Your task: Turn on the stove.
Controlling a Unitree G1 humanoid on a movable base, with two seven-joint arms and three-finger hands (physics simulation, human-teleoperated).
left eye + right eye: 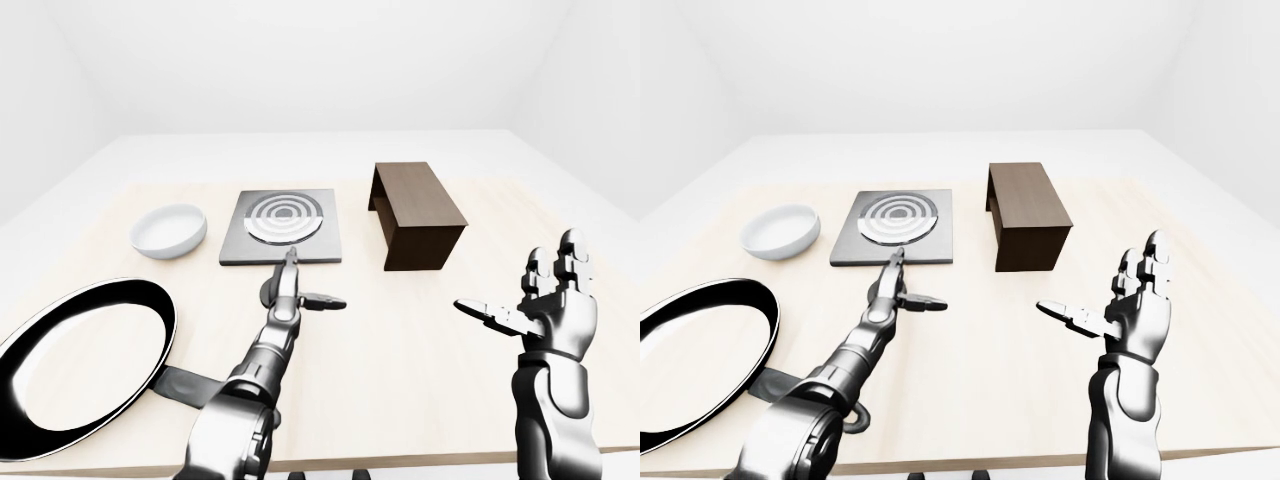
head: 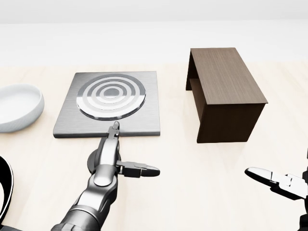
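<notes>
Left hand (image 2: 114, 156): fingers spread, holding nothing; one fingertip extended to the stove's near edge, thumb out sideways, probably reaching for the control.
Dark round knob (image 1: 268, 294): on the surface, partly under this hand; contact unclear.
Stove (image 2: 144, 103): flat square plate just beyond the fingertip, ringed burner facing up, no clear long axis.
Right hand (image 1: 540, 310): wide open, empty, raised well apart.
Dark wooden stand (image 2: 224, 91): beside the stove, toward the right hand.

Bright, even light fills a plain white room, with bare walls (image 1: 300, 60) and a pale floor (image 1: 560, 150) all round. In the middle stands a light wooden table (image 1: 400, 380), its top smooth.
</notes>
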